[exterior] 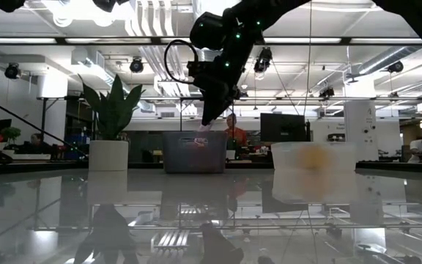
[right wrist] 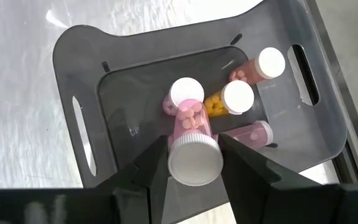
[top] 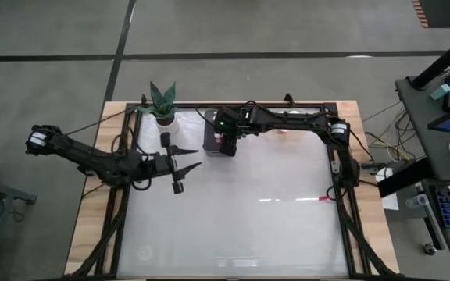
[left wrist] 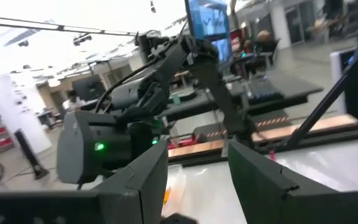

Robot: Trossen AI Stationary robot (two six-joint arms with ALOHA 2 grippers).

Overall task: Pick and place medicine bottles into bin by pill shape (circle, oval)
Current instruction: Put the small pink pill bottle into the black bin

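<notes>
A pinkish medicine bottle [right wrist: 192,124] with a white cap hangs over the grey bin [right wrist: 79,62], with my right gripper [right wrist: 194,149] shut on it. In the low view that gripper [exterior: 206,121] stands just above the bin [exterior: 194,152] at the table's far side. Several more bottles lie on the bin's floor, among them a white-capped pink one [right wrist: 185,93] and an orange one [right wrist: 232,99]. My left gripper [top: 190,166] hovers open near the table's left side with nothing between its fingers [left wrist: 143,180]. My right gripper pinches the bottle at its cap end [right wrist: 174,163] between its two fingers. The fingers slant down from the table's right side and lie along the bottle. The cap faces back toward the wrist and the bottle's bottom points down at the bin, lifted clear.
A white plant pot [exterior: 108,155] with a green plant stands at the far left, beside the grey bin. A translucent container [exterior: 313,172] with something orange in it stands to the right of the bin. A black frame [top: 342,179] borders the table.
</notes>
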